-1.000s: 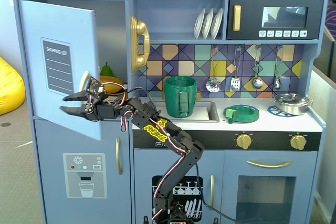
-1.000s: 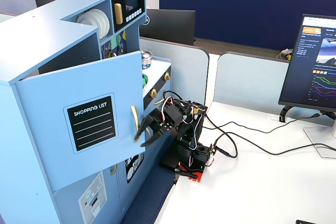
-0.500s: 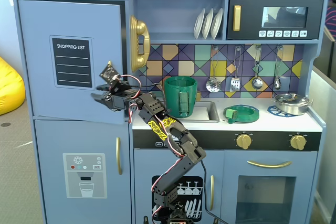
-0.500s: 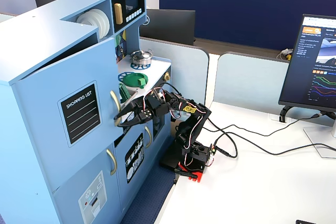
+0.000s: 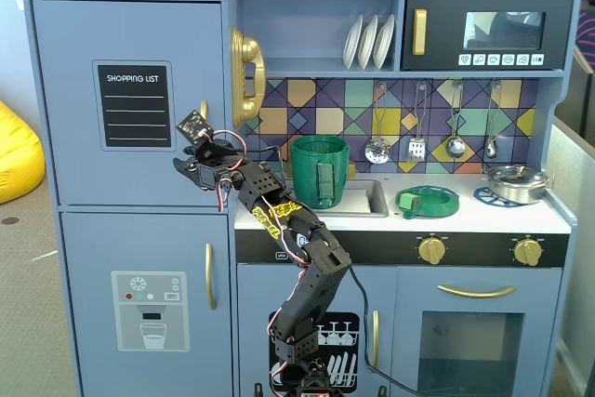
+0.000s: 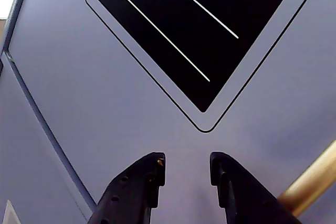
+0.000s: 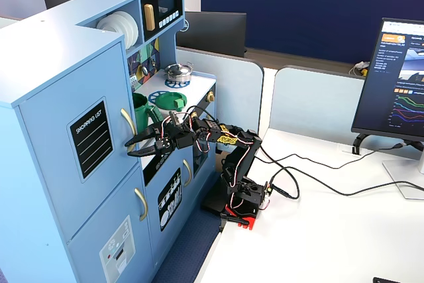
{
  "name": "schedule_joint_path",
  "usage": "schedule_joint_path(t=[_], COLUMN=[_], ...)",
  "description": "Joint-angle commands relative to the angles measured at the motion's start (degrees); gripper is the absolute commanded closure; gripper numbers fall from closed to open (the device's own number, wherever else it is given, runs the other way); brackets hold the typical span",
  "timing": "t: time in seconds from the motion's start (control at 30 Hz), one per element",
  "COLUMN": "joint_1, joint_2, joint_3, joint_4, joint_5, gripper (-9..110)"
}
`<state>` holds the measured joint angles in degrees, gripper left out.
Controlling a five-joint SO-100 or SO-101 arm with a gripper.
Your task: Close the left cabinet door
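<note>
While the fingers [image 6: 157, 167] stood spread and empty, the left cabinet door [image 6: 105, 108] lay flat straight ahead, its upright gold handle [image 6: 310, 179] beside them.

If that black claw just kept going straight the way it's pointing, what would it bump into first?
Most likely the left cabinet door. In the wrist view the gripper points, fingers parted, at its blue face just below the black shopping list panel, left of the gold handle. How near it is can't be told.

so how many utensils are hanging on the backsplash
4, in a row on the tiled wall above the counter in a fixed view: a ladle, a slotted spatula, a spoon, and a skimmer. None seem hidden.
</note>
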<state>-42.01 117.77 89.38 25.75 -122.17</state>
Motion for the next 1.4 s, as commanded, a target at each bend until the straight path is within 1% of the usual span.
schedule_joint_path(t=[0.0, 0.07, 0.17, 0.27, 0.33, 0.53, 0.83, 1.0, 1.13, 1.23, 1.37], joint_1=[1.8, 1.8, 1.1, 0.7, 2.4, 13.3, 29.0, 37.9, 42.0, 42.8, 43.3], joint_2=[0.2, 1.1, 5.0, 10.9, 15.0, 27.2, 45.4, 51.0, 54.5, 58.1, 60.3], joint_3=[-4.1, -3.4, -1.9, 2.2, 5.6, 16.0, 38.0, 50.3, 60.0, 66.5, 71.7], joint_4=[-1.9, -1.5, 2.4, 5.6, 7.5, 18.1, 31.7, 38.8, 37.7, 35.7, 35.8], joint_5=[0.8, 1.2, 3.2, 2.3, 2.8, 9.5, 14.7, 19.5, 25.0, 28.4, 32.0], gripper=[101, 101, 101, 101, 101, 101, 101, 101, 101, 101, 101])
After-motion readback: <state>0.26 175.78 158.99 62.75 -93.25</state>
